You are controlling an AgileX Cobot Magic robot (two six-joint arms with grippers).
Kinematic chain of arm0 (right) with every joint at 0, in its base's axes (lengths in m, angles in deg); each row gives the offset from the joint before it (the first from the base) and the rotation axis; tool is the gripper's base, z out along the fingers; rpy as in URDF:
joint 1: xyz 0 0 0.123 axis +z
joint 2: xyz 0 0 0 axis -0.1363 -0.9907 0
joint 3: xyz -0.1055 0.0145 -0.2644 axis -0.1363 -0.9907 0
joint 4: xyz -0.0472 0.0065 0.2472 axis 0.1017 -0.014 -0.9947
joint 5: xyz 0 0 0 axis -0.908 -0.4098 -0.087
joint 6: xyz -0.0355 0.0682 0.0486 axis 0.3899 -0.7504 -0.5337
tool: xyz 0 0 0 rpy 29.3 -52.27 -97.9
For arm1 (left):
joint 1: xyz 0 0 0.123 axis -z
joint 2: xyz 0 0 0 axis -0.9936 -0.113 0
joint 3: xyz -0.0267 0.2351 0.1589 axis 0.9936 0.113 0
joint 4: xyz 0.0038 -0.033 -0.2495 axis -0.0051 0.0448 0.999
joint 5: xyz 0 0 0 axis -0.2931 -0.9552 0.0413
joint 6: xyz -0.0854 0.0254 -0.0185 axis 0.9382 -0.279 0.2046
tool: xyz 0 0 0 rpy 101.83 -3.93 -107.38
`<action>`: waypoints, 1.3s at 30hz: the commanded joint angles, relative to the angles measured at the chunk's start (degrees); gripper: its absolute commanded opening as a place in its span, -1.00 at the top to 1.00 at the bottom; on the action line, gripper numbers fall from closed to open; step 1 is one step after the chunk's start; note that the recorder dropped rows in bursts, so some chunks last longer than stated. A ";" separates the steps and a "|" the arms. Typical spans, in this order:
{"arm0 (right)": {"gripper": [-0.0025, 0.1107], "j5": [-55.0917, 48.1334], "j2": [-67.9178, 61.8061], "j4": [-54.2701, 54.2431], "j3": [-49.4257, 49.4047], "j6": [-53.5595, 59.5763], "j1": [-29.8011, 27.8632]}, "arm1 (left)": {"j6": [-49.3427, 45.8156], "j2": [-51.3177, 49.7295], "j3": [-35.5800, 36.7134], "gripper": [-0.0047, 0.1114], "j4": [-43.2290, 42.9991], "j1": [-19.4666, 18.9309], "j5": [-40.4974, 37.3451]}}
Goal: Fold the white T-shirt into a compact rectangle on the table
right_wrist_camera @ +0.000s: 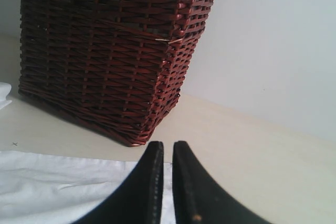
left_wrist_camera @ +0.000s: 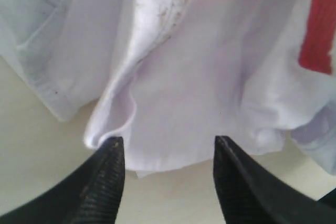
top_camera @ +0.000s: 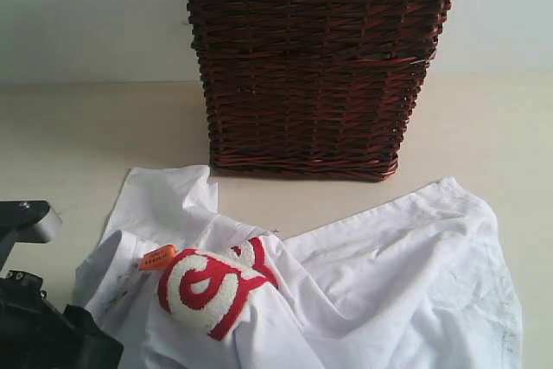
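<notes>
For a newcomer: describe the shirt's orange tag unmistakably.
Find the dark wicker basket on the table; the crumpled white T-shirt lies before it. Beside the red-outlined lettering, on its left in the exterior view, sits the orange tag, the only orange thing.

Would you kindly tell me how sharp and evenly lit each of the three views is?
Exterior view: soft, even light, no hard shadows; the white T-shirt looks slightly washed out. Left wrist view: the shirt's folds are fairly sharp despite the closeness. Right wrist view: the wicker basket is crisp.
</notes>
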 commanded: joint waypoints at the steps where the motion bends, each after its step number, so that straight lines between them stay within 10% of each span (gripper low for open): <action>1: 0.80 0.27 0.38 -0.05 -0.26 0.10 -0.34 | 4.04 0.45 0.51 0.07 -1.79 0.11 1.07; 12: 0.80 0.27 0.38 -0.05 -0.26 0.10 -0.34 | 13.25 0.45 0.51 0.09 -15.03 0.01 7.91; 39: 0.80 0.27 0.38 -0.05 -0.26 0.10 -0.34 | 12.12 0.45 5.83 0.14 -2.60 0.15 13.64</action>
